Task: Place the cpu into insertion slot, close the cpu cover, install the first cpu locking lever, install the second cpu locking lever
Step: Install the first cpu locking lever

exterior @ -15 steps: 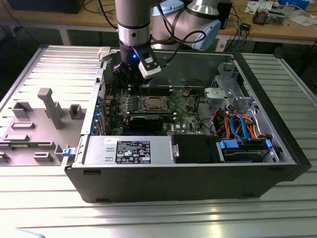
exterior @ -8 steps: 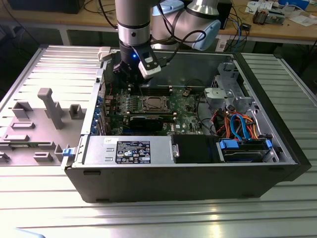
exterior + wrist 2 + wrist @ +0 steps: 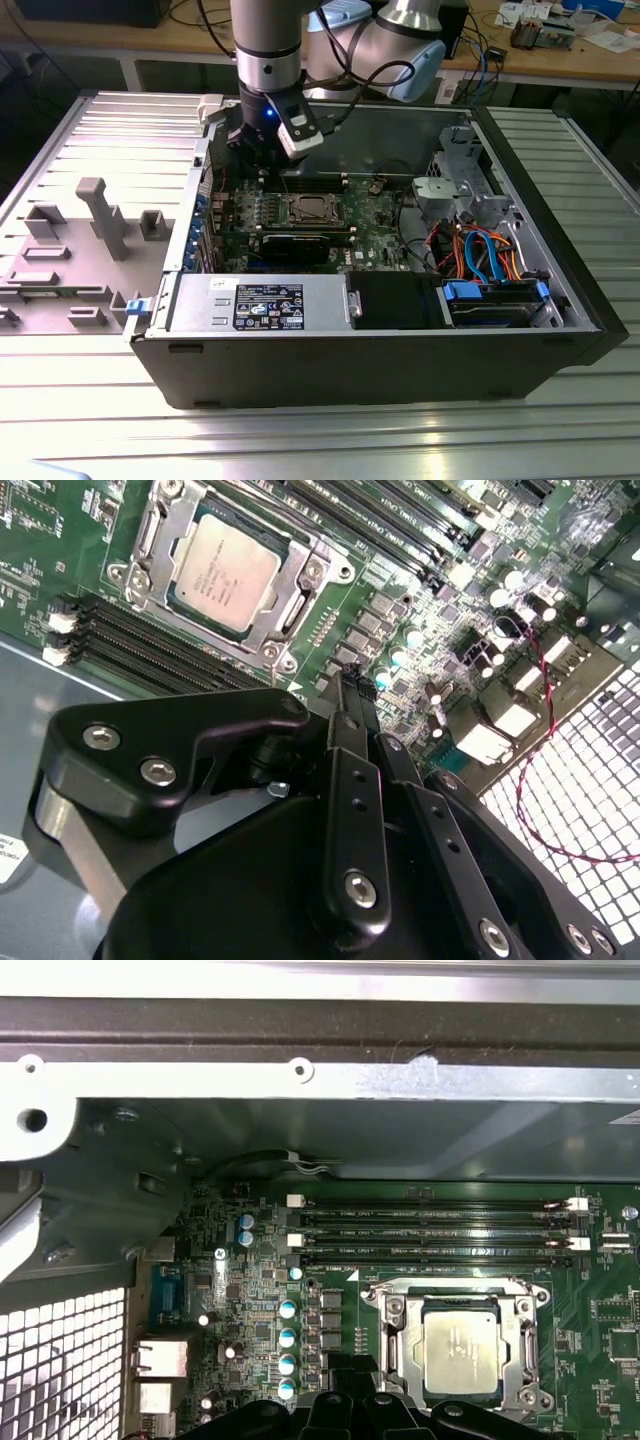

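Observation:
The cpu [image 3: 225, 570] [image 3: 462, 1345] [image 3: 308, 208] lies flat in the insertion slot on the green board, its silver-grey top facing up. The cpu cover [image 3: 292, 592] [image 3: 398, 1338] is down around it, and the chip shows through the cover's window. Whether the locking levers are latched I cannot tell. My gripper [image 3: 352, 688] [image 3: 350, 1405] [image 3: 258, 158] hangs above the board, a short way off the socket toward the exterior view's left and the case's back wall. Its black fingers [image 3: 350, 780] are shut together with nothing between them.
Long black memory slots [image 3: 430, 1230] run between the socket and the case's back wall [image 3: 320, 1080]. A power supply [image 3: 260, 303] and a drive cage with coloured cables [image 3: 480, 255] fill the case's front and right. Grey fixtures [image 3: 100, 215] stand on the table at the exterior view's left.

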### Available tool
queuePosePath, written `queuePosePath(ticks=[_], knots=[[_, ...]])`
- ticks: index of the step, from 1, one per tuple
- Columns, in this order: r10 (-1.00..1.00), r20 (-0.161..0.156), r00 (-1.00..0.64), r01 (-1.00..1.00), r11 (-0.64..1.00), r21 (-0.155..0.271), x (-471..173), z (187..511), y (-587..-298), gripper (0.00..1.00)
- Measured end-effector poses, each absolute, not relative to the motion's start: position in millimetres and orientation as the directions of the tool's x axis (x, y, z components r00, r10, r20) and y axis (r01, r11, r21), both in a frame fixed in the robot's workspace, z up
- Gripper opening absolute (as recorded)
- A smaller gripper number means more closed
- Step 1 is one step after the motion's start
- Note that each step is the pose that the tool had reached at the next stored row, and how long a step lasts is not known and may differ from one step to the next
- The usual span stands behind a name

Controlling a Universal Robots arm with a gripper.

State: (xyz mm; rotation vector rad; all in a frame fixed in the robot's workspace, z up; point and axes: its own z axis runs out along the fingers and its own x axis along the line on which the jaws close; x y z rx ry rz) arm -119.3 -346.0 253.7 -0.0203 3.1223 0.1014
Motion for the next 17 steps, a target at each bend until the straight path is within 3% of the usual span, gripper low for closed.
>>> queuePosePath(ticks=[17], knots=[[-0.015,-0.019,-1.0,-0.016,0.998,0.065,-123.6,254.1,-325.8,0.11]])
